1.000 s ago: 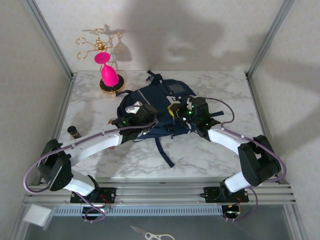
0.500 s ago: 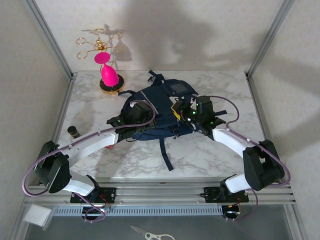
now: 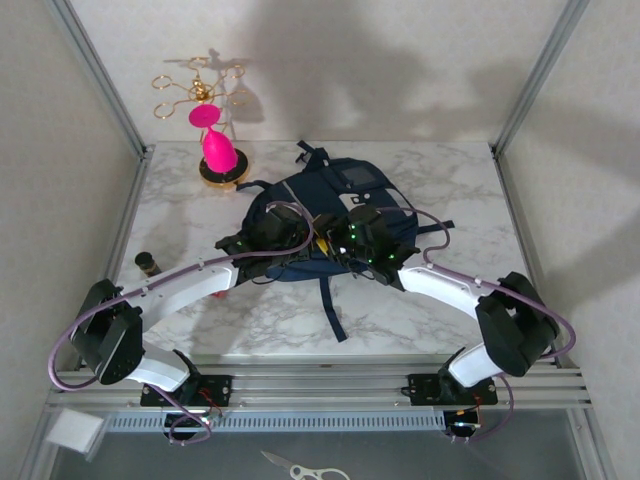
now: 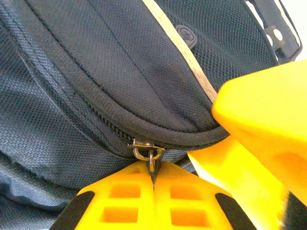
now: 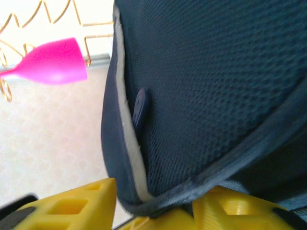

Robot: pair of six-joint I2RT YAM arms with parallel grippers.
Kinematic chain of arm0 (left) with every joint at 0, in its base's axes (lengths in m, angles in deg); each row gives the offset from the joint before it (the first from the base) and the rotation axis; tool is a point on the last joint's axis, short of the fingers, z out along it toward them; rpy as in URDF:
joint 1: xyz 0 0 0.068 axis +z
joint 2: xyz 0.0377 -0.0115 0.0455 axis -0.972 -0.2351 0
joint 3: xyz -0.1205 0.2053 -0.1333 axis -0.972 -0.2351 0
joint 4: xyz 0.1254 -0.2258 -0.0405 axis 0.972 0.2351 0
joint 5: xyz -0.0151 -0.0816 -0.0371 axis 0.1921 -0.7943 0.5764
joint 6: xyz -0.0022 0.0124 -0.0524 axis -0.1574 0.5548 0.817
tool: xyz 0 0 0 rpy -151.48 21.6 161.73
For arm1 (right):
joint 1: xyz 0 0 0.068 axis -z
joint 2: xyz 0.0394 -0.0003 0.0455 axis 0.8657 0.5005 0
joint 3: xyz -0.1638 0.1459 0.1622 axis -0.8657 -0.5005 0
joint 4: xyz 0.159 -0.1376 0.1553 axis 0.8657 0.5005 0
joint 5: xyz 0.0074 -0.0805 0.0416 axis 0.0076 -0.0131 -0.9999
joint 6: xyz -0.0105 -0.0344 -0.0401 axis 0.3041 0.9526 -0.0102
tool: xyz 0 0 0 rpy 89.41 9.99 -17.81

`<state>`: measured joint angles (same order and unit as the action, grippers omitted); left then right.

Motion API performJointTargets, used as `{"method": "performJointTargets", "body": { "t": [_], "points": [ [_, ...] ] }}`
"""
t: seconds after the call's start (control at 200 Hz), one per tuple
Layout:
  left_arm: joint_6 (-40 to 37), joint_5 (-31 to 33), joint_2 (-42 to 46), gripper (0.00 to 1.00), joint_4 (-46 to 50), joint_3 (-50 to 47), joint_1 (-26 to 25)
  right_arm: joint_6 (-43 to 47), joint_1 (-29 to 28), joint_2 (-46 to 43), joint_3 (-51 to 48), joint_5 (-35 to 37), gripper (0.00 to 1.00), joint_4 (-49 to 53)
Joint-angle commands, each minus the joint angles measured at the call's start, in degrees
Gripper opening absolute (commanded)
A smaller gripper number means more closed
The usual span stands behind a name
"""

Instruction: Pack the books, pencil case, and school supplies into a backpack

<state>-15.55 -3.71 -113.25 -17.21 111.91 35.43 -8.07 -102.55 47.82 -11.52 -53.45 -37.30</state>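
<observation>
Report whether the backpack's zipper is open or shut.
Shut left of the slider, zipper edges meeting; right of it, cannot tell. The left gripper pinches the pull.

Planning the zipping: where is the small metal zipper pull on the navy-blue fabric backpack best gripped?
Pinch the zipper pull's thin tab across its flat faces, from the side opposite the backpack's piped seam, where it hangs free, as the left end effector does.

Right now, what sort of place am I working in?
Probably a lab robot cell, not a classroom: a marble-look table boxed in by aluminium frame posts and plain white panels, with a metal mounting rail along the near edge.
</observation>
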Motion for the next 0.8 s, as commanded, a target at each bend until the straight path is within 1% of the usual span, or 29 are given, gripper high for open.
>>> {"method": "performJointTargets", "body": {
  "t": [0.0,0.05,0.13,0.18,0.235,0.285,0.35,0.401,0.411,0.446,0.486,0.581,0.696,0.756,0.796],
  "points": [
    [-2.99,0.54,0.17,0.0,-3.38,-0.14,0.71,-4.45,0.22,0.57,2.06,10.4,0.41,0.87],
    [-3.46,0.4,0.15,0.0,-3.34,-0.05,0.89,-4.13,0.2,0.98,2.7,12.36,0.35,1.77],
    [-4.04,0.48,0.12,0.0,-3.5,-0.05,0.98,-3.23,0.97,2.2,3.35,12.47,0.24,2.76],
    [-4.86,0.39,0.1,0.0,-3.66,-0.14,1.07,-1.13,1.51,2.89,3.4,12.09,0.12,2.26],
    [-6.1,0.97,0.0,0.0,-3.4,0.13,1.36,3.78,2.26,3.12,3.84,11.88,0.0,2.53],
    [-7.17,1.99,-0.01,0.0,-2.56,0.77,1.71,5.4,2.51,2.28,4.12,12.3,0.0,6.78],
    [-8.36,2.32,0.68,0.0,-2.57,0.91,2.11,9.74,2.52,0.09,1.73,11.69,0.0,5.33],
    [-9.22,2.41,1.45,0.0,-3.01,0.66,2.3,12.56,2.51,-1.72,0.95,11.4,0.0,7.25],
    [-9.45,2.5,1.55,0.0,-3.06,0.59,2.34,13.02,3.74,-1.98,0.88,11.29,0.0,7.98],
    [-10.07,2.91,1.72,0.0,-2.98,0.6,2.46,14.55,4.93,-3.11,0.37,10.3,0.0,10.01],
    [-10.81,3.03,1.83,0.0,-2.67,0.8,2.73,16.3,6.33,-4.52,-1.22,7.74,0.0,10.22],
    [-13.09,3.13,2.14,0.0,-2.85,0.74,3.09,20.18,11.28,-7.83,-5.76,-1.55,0.0,8.68],
    [-15.29,3.66,1.73,0.0,-2.8,0.91,3.48,27.06,18.3,-10.56,-6.88,-11.53,0.0,13.09],
    [-16.36,1.7,1.09,0.0,-3.46,0.83,3.44,30.26,22.14,-11.52,-6.35,-16.84,0.0,15.36],
    [-16.61,-1.43,0.7,0.0,-4.02,0.74,3.38,31.98,24.21,-12.01,-5.51,-18.78,0.0,17.6]
  ]
}}
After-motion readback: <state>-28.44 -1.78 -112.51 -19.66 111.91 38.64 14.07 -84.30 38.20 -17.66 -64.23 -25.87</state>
